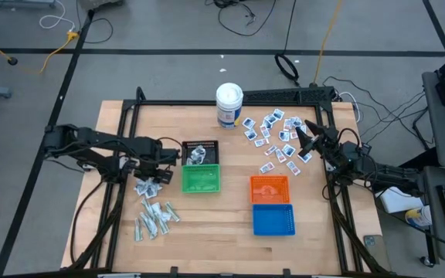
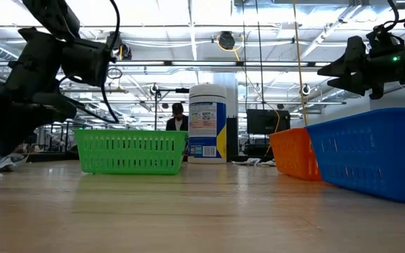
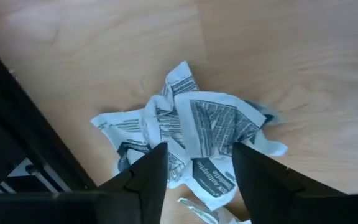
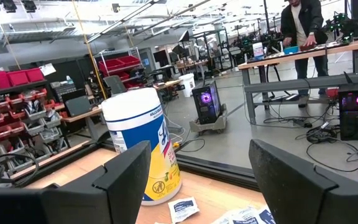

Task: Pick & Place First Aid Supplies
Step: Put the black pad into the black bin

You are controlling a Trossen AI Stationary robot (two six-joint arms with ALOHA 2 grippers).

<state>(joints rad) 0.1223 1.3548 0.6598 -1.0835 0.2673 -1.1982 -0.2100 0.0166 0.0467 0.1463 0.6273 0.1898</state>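
Note:
The supplies lie in groups. White square packets with blue print (image 1: pixel 275 139) are scattered at the far right, by the white canister (image 1: pixel 229 104). Pale strips (image 1: pixel 154 220) lie near the left front. A crumpled heap of printed packets (image 1: pixel 147 185) (image 3: pixel 191 134) sits left of the green basket (image 1: pixel 201 178). A few packets lie in the black basket (image 1: pixel 200 152). My left gripper (image 1: pixel 154 171) (image 3: pixel 197 180) is open, just above that heap, one finger on either side. My right gripper (image 1: pixel 304 137) (image 4: pixel 210 186) is open, raised over the scattered squares and facing the canister (image 4: pixel 143 146).
The orange basket (image 1: pixel 270 188) and the blue basket (image 1: pixel 273 219) stand in a row at the right front. The black and green baskets stand together at the middle. Bare wood shows along the near edge (image 1: pixel 222 255). A person stands in the room beyond (image 4: pixel 300 25).

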